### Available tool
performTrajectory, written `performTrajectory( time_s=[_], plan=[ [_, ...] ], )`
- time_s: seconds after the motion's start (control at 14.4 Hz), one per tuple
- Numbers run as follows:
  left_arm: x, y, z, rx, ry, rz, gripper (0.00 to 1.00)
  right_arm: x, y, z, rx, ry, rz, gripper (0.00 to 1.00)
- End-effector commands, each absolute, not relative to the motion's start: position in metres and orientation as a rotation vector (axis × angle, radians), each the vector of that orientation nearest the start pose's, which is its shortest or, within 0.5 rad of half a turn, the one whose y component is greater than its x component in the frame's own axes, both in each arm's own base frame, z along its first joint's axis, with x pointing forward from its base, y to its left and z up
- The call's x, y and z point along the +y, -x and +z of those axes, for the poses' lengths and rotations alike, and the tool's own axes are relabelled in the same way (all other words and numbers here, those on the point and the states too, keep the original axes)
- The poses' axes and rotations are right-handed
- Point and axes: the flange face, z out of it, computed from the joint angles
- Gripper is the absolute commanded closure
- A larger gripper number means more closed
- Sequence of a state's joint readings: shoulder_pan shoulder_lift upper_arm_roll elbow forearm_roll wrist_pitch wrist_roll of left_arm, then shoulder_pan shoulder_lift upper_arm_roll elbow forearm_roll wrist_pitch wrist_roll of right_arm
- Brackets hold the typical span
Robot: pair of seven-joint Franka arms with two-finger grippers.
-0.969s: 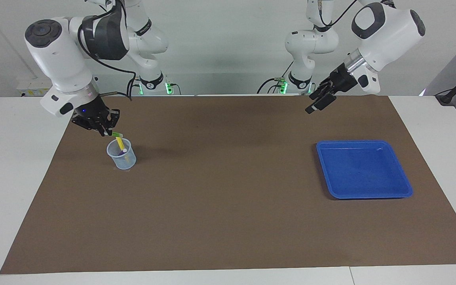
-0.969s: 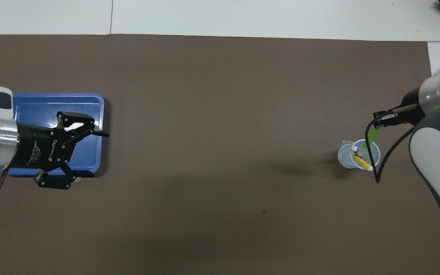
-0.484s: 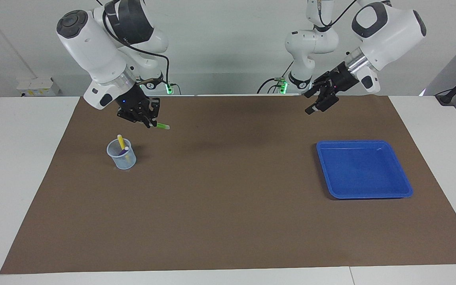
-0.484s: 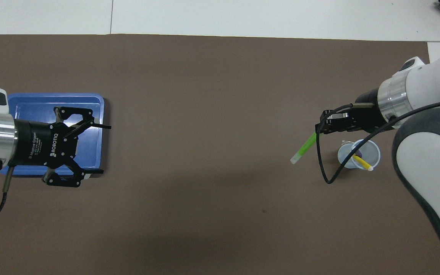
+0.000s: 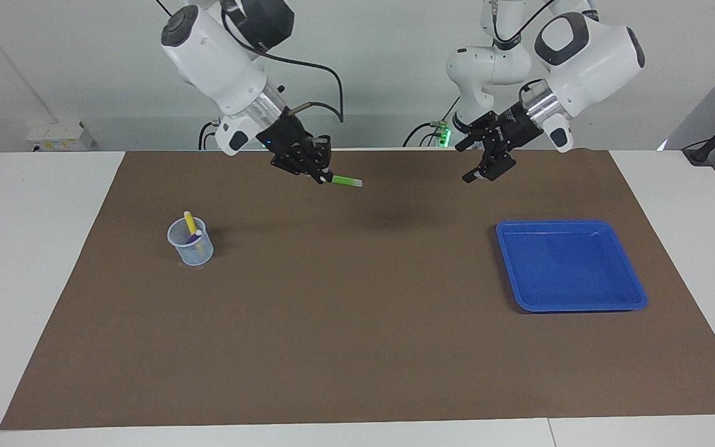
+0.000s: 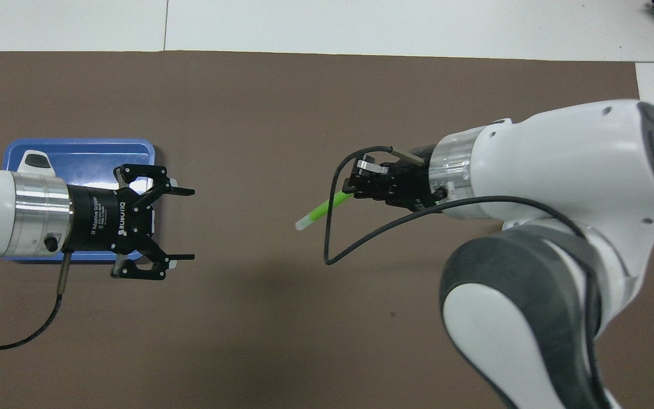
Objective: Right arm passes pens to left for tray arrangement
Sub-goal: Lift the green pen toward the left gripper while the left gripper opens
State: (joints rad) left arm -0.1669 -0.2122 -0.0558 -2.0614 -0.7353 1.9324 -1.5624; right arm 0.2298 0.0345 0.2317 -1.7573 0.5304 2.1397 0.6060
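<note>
You see one slim green marker pen (image 5: 346, 181) pinched in the right gripper (image 5: 320, 179); left gripper (image 6: 182, 224) gapes empty; two pens, yellow (image 5: 189, 221) and purple (image 5: 193, 236), in one pale mesh cup (image 5: 191, 243); one bright blue plastic tray (image 5: 571, 266).

Right arm (image 5: 233, 68) carried green pen (image 5: 346, 180) from cup (image 5: 190, 243) toward mid-table.

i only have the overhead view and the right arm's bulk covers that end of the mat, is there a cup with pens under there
observer: Yes. A pale mesh cup stands on the mat toward the right arm's end, with the yellow pen and the purple pen in it.
operator: is the green pen dragging on the mat
observer: No. The right pincer is shut on the green pen well above the mat, with its shadow below it.
operator: left pincer level with it
observer: The left pincer hangs open over the mat at what looks like about the same height, apart from the pen.
</note>
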Motion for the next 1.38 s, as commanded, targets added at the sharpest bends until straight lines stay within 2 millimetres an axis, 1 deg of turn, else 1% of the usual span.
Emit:
performTrajectory(
  time_s=[0.0,0.07,0.14,0.28,0.35,0.42,0.48,0.62,0.9,0.97,1.18,1.31],
  plan=[
    [-0.183,-0.467,0.55,1.929,-1.675,-0.654,0.0,0.31,-0.507,0.57,0.589,2.417,-0.074,1.0],
    [-0.192,-0.465,0.551,1.944,-1.662,-0.66,0.0,0.319,-0.501,0.571,0.6,2.403,-0.081,1.0],
    [-0.195,-0.464,0.548,1.964,-1.641,-0.66,0.0,0.329,-0.494,0.568,0.618,2.387,-0.09,1.0],
    [-0.206,-0.456,0.542,1.99,-1.601,-0.642,0.0,0.338,-0.489,0.564,0.662,2.343,-0.137,1.0],
    [-0.211,-0.453,0.537,2.0,-1.583,-0.627,0.0,0.344,-0.485,0.564,0.653,2.334,-0.15,1.0],
    [-0.218,-0.448,0.536,2.002,-1.563,-0.606,0.0,0.349,-0.482,0.565,0.643,2.327,-0.16,1.0],
    [-0.222,-0.447,0.533,2.014,-1.533,-0.587,0.0,0.35,-0.483,0.565,0.642,2.324,-0.166,1.0],
    [-0.229,-0.446,0.533,2.015,-1.493,-0.557,0.0,0.35,-0.482,0.564,0.631,2.329,-0.168,1.0],
    [-0.236,-0.443,0.534,1.995,-1.516,-0.552,0.0,0.35,-0.482,0.565,0.625,2.331,-0.17,1.0],
    [-0.237,-0.443,0.533,1.993,-1.516,-0.549,0.04,0.35,-0.483,0.565,0.624,2.329,-0.174,1.0],
    [-0.244,-0.44,0.535,1.983,-1.512,-0.54,0.05,0.35,-0.483,0.565,0.623,2.329,-0.176,1.0],
    [-0.243,-0.441,0.535,1.984,-1.508,-0.538,0.09,0.35,-0.483,0.565,0.618,2.329,-0.18,1.0]
  ],
)
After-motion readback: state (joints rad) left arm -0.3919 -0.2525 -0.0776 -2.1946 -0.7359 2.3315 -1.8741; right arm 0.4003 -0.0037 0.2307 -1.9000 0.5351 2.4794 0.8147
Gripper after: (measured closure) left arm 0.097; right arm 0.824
